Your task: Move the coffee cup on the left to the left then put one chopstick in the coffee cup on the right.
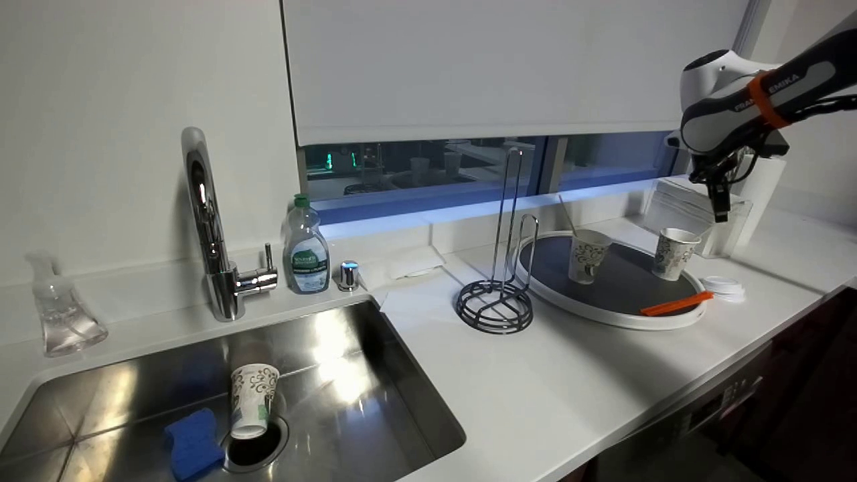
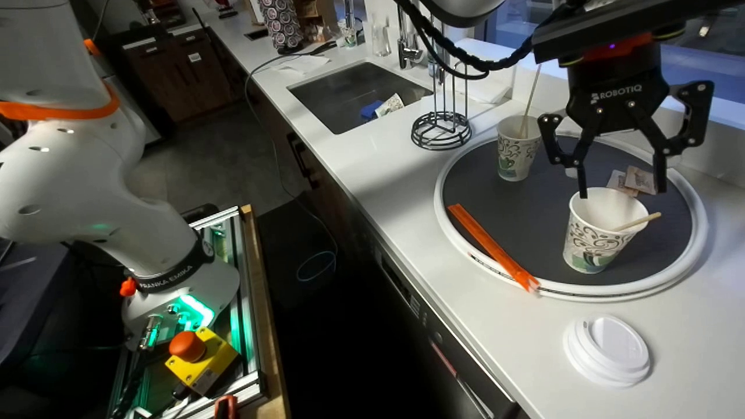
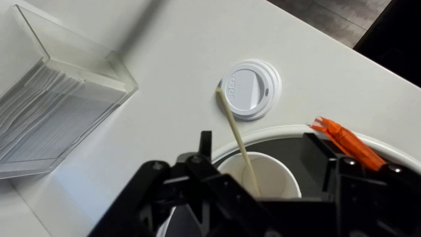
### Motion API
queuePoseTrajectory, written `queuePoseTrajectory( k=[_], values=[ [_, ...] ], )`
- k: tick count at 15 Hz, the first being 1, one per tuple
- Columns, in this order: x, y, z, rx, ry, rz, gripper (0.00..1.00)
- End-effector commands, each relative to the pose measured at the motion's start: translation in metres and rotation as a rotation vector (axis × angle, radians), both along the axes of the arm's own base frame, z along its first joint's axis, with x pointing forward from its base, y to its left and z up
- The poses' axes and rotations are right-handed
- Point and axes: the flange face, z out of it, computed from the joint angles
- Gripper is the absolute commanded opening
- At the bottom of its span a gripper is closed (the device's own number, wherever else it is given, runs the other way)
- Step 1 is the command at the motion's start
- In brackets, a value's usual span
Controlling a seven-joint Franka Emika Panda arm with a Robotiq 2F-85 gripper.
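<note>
Paper cup (image 2: 593, 247) on the right, chopstick (image 2: 637, 222) leaning inside it, gripper (image 2: 621, 187) close above.
The gripper's jaws are spread apart and pinch nothing. The left cup (image 2: 512, 158) stands apart from it on the same round tray (image 2: 512, 215), with a thin stick (image 2: 531, 96) in it as well. Placing 1 chopstick in the right paper cup looks like the step in hand, and that drop seems done; the next move probably calls for a straight lift away, without brushing the chopstick or tipping the cup.

2 cups (image 2: 595, 240) upright, chopstick (image 2: 638, 222) in ea.
</note>
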Motion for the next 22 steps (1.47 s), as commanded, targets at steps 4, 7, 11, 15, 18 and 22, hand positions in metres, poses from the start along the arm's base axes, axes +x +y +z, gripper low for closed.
queuePoseTrajectory(
  k=[4,7,11,15,18,22],
  values=[
    [0.007,0.017,0.018,0.147,-0.108,-0.143,1.0],
    [0.001,0.031,0.028,0.216,-0.186,-0.27,1.0],
    [-0.016,0.042,0.038,0.265,-0.271,-0.457,1.0],
    [-0.041,0.048,0.036,0.309,-0.344,-0.649,1.0],
    [-0.061,0.054,0.03,0.343,-0.393,-0.795,1.0],
    [-0.081,0.056,0.03,0.412,-0.504,-0.943,1.0]
  ],
)
